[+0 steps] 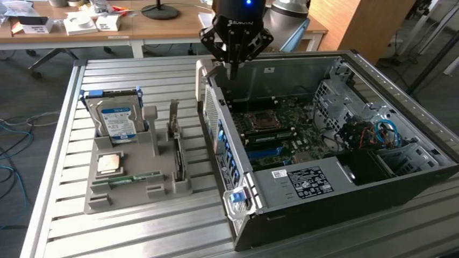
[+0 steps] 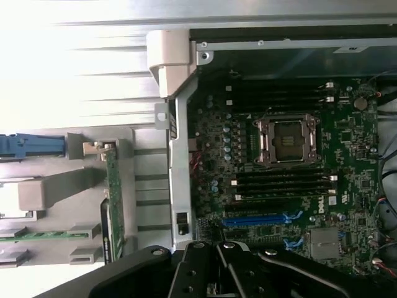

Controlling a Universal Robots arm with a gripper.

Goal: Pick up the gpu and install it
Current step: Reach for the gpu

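Observation:
The gpu [image 1: 176, 141] stands on edge in a slot of the grey parts holder [image 1: 154, 188], its pale bracket at the far end. In the wrist view the gpu [image 2: 113, 198] appears edge-on as a thin green strip. My gripper [image 1: 231, 65] hangs shut and empty above the rear corner of the open computer case [image 1: 301, 185], to the exterior view's right of the gpu and apart from it. The black fingers [image 2: 186, 273] meet in the wrist view. The motherboard [image 2: 347, 155] lies exposed, with a blue expansion slot [image 2: 257, 219] and an empty CPU socket [image 2: 288, 139].
The holder also carries a silver hard drive with a blue-white label [image 1: 118, 121], a CPU chip [image 1: 109, 161] and a green memory stick [image 1: 133, 177]. Cables and drive cages [image 1: 380, 134] fill the case's right side. A wooden desk [image 1: 172, 27] stands behind the slatted metal table [image 1: 143, 231].

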